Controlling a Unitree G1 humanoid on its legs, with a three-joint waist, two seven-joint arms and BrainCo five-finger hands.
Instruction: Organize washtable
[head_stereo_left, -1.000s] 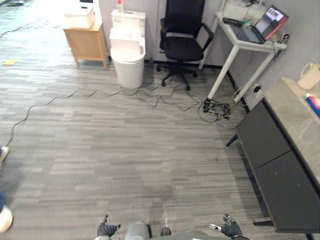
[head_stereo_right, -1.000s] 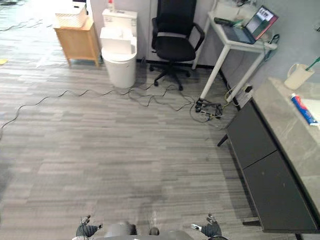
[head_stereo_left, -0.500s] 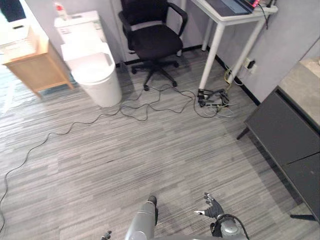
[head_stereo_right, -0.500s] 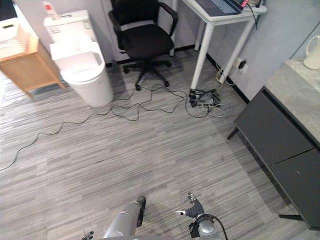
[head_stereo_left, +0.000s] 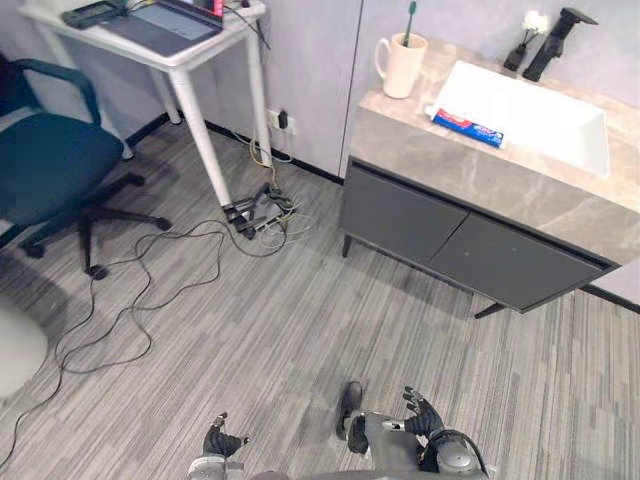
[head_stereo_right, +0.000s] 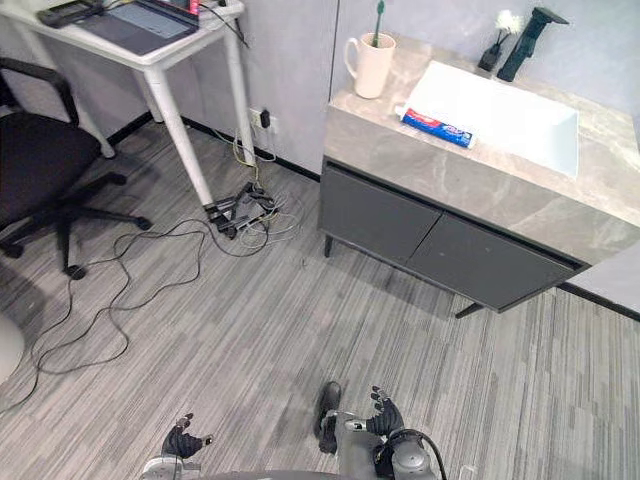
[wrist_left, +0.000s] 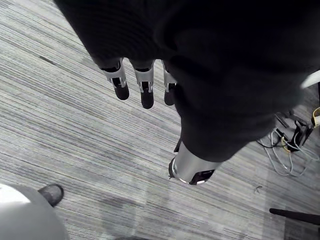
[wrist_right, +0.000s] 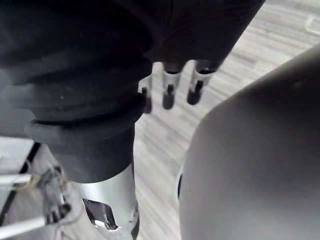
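Observation:
The washtable (head_stereo_left: 470, 175) is a grey stone top over a dark cabinet at the upper right, with a white sink (head_stereo_left: 530, 115) set in it. On the top stand a cream mug (head_stereo_left: 402, 62) holding a green toothbrush (head_stereo_left: 409, 20), and a toothpaste tube (head_stereo_left: 468, 126) lies flat beside the sink. A black tap (head_stereo_left: 555, 42) rises behind the basin. My left hand (head_stereo_left: 221, 441) and right hand (head_stereo_left: 424, 415) hang low near the floor, far from the table. Both are open and empty, fingers (wrist_left: 145, 90) straight in the left wrist view, fingers (wrist_right: 168, 92) relaxed in the right wrist view.
A white desk (head_stereo_left: 150, 40) with a laptop stands at the upper left. A dark office chair (head_stereo_left: 50, 175) sits left of it. Cables and a power strip (head_stereo_left: 255, 210) lie on the floor between desk and washtable. Grey plank flooring lies between me and the cabinet.
The camera has swung to the right: the wooden cabinet has left the picture, only part of the toilet still shows at the left edge, and the whole washtable has come into view. Both hands stay low and open.

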